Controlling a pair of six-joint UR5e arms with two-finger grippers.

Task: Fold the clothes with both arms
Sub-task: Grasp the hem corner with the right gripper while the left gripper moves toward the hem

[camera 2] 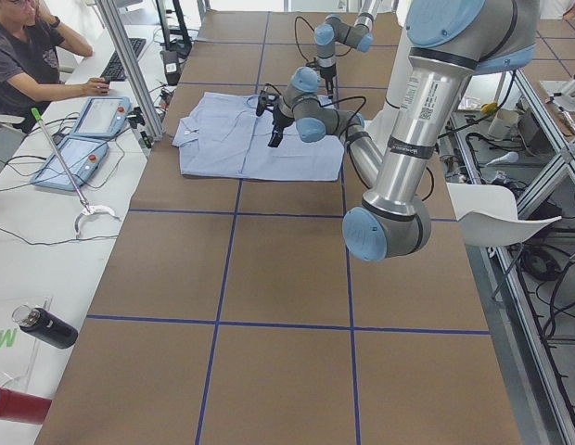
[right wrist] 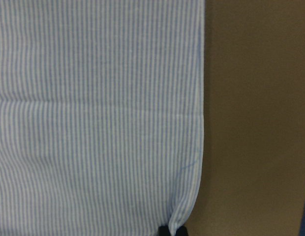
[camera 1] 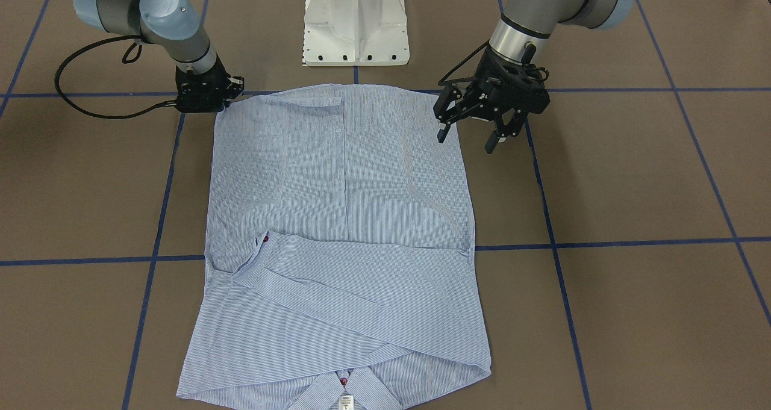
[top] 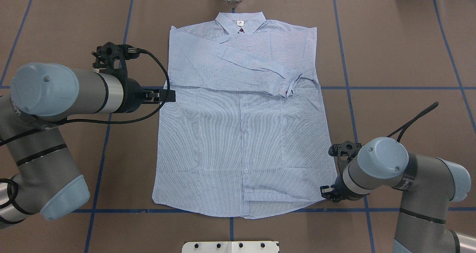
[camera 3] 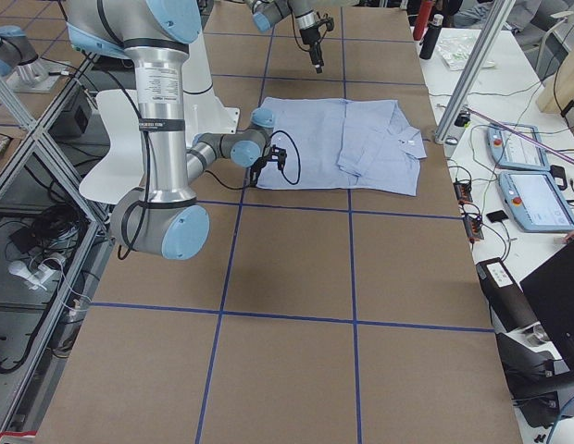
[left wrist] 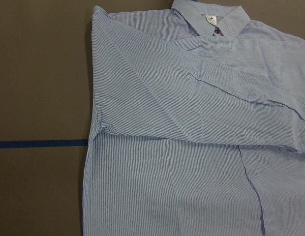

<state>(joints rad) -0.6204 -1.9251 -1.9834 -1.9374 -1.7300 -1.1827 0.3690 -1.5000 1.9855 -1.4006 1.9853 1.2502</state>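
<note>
The light blue striped shirt (camera 1: 343, 217) lies flat and front up on the brown table, collar away from the robot, both sleeves folded across the chest (top: 241, 134). My left gripper (camera 1: 467, 138) is open and empty. It hovers above the shirt's left side edge, about mid-length (top: 168, 96). Its wrist view shows the shirt (left wrist: 192, 147) from above, with no fingers in view. My right gripper (camera 1: 205, 97) is low at the hem's right corner (top: 327, 193). In the right wrist view its fingertips (right wrist: 169, 230) are closed on that puckered corner of the shirt (right wrist: 93, 123).
The white pedestal base (camera 1: 355, 21) stands just behind the hem. Blue tape lines (top: 372, 88) grid the table. In the exterior left view an operator (camera 2: 28, 56) sits by teach pendants (camera 2: 83, 139) on a side bench, and a dark bottle (camera 2: 44, 326) lies there.
</note>
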